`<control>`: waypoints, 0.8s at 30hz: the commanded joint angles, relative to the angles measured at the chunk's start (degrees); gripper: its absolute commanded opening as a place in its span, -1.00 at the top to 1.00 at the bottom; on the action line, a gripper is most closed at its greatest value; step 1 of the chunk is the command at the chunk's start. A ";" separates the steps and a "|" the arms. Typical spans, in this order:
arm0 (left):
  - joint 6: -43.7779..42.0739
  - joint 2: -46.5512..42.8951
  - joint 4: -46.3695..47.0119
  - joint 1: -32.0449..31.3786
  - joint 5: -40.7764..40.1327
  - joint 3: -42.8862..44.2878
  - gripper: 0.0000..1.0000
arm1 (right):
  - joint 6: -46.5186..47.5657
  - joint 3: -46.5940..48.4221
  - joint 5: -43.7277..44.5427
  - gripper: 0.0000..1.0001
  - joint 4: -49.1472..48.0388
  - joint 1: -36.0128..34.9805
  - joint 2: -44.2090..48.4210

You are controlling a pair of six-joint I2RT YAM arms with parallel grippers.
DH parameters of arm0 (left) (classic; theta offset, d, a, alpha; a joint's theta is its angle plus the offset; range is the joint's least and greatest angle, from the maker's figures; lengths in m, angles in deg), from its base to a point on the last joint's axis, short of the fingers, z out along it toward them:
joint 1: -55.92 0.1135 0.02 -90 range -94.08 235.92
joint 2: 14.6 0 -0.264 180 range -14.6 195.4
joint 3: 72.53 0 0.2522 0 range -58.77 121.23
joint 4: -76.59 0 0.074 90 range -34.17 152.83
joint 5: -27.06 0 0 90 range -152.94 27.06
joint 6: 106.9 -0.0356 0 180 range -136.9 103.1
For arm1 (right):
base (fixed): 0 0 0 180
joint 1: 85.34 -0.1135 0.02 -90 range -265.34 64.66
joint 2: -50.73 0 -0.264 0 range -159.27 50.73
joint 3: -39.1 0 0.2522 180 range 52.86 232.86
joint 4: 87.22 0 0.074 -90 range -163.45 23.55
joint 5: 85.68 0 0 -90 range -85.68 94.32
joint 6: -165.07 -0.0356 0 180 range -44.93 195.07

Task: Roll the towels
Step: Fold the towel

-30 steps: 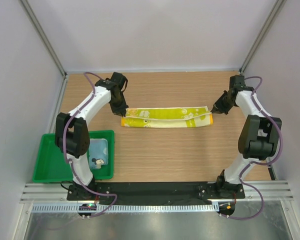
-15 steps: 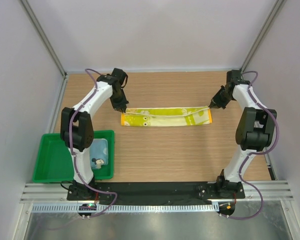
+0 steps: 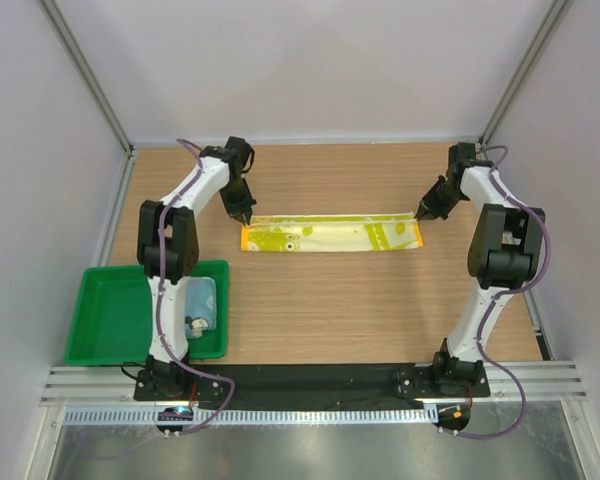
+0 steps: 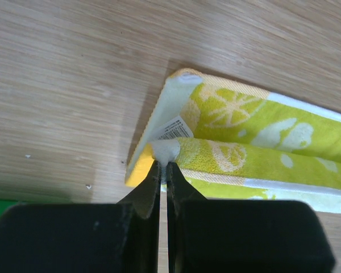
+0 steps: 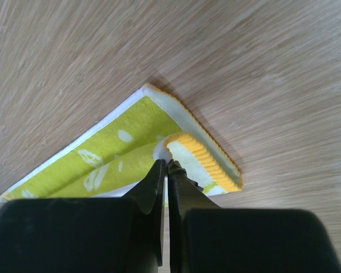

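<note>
Pinching yellow towel (image 3: 330,235): our left gripper (image 3: 244,218), right gripper (image 3: 420,213) clamped on end corners; long axis runs between them.

Top view looks down; both wrist views closely face the towel (image 3: 330,234).

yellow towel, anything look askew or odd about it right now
Nothing damaged. The yellow towel lies straight as a folded strip, but its top layer is bunched at both ends where the left gripper and right gripper pinch it, and the layers' edges do not line up.
</note>
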 commanded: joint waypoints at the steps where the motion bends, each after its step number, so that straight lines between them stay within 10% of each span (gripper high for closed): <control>1: -1.13 1.94 -1.60 1.09 0.99 3.98 1.00 | -0.90 3.50 -0.61 0.81 0.24 -0.19 -0.79; 6: -1.21 5.28 -3.53 2.06 3.27 10.21 0.99 | -1.43 7.37 -0.44 0.21 1.21 -0.19 -3.60; 11: -2.71 7.92 -4.68 2.50 3.54 15.32 0.19 | -0.64 11.75 0.35 -0.10 3.05 -0.19 -4.74; 15: -3.32 6.69 -5.12 2.85 2.40 17.25 -0.09 | 0.51 11.68 2.19 -0.35 3.41 -0.19 -2.11; 24: -4.03 -4.28 -2.31 -1.01 -1.56 4.20 -0.03 | 5.34 -2.28 2.21 -0.04 -2.65 -6.69 12.83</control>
